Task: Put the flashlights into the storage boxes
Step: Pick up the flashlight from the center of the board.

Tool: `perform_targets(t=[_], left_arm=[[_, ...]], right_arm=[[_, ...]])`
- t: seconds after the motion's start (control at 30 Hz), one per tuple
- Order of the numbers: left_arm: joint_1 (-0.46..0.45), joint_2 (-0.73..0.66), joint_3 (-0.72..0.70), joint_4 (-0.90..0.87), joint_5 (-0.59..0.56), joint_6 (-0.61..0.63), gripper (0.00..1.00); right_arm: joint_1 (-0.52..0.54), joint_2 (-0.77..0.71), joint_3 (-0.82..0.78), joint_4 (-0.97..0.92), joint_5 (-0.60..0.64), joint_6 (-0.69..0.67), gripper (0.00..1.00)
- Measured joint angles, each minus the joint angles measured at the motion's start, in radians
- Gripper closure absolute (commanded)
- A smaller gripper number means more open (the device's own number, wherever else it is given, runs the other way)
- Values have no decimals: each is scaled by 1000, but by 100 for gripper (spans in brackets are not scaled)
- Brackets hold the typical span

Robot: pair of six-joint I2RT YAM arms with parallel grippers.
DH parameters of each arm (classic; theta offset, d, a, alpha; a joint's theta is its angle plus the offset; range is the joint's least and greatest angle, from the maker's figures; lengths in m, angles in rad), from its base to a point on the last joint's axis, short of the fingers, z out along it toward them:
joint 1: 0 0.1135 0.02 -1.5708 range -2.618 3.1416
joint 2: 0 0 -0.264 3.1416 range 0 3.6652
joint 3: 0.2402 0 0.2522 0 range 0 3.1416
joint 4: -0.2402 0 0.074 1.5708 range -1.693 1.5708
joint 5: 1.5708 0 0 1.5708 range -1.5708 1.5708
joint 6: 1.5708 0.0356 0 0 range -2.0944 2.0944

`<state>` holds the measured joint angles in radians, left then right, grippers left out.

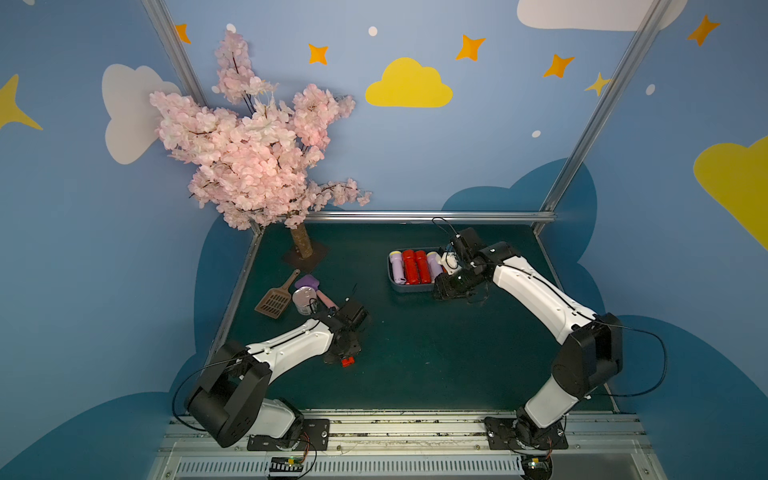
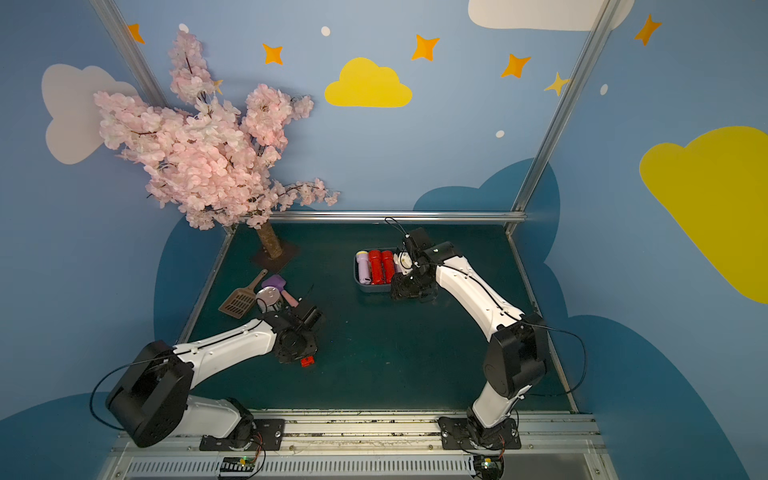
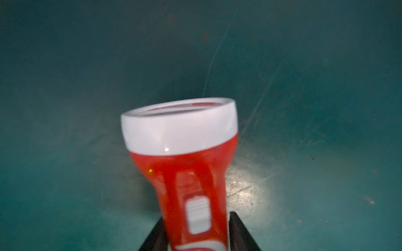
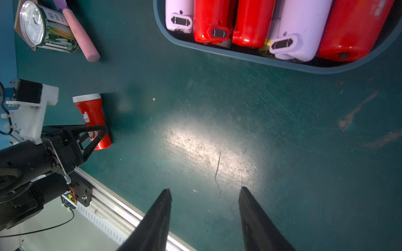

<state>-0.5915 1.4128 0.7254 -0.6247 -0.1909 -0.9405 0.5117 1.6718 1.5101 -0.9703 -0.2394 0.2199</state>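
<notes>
Left gripper [image 3: 196, 219] clenched on the red flashlight [image 3: 187, 169]: both black fingers press the sides of the barrel just behind the white slide switch, with the white-rimmed head pointing away from the wrist. In both top views it sits low and left of centre, only a red end [image 1: 348, 361] showing under the wrist. In the right wrist view it lies at middle left [image 4: 90, 113]; cannot tell whether it has left the green mat [image 4: 282, 141]. The slate-blue tub [image 1: 411, 289] is right of centre and well apart from it. Its near rim [image 4: 315, 69] runs across the upper right of the right wrist view, and lavender [image 4: 300, 28] and red [image 4: 214, 19] flashlights lie packed side by side inside. Right gripper [image 4: 205, 190] released and empty, fingers spread above bare mat just beside the tub. Step in hand, as I judge it: lift and carry to the tub. The grip is toward the tail and the head is heavy, so raise it straight and slowly and watch for droop. The tub looks nearly full; align the barrel with its neighbours, lower it onto the row or into any gap, and let go only once it rests. Pass clear of the can [image 4: 46, 28] and the pink stick [image 4: 80, 34], and keep the right arm out of the approach.
</notes>
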Motion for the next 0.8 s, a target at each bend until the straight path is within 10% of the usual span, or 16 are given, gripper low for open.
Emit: perform_targets(t=[0.8], left_arm=[[35,142,304,-87,40,217,83]], right_arm=[[-21,63,79,-14,18,20,49]])
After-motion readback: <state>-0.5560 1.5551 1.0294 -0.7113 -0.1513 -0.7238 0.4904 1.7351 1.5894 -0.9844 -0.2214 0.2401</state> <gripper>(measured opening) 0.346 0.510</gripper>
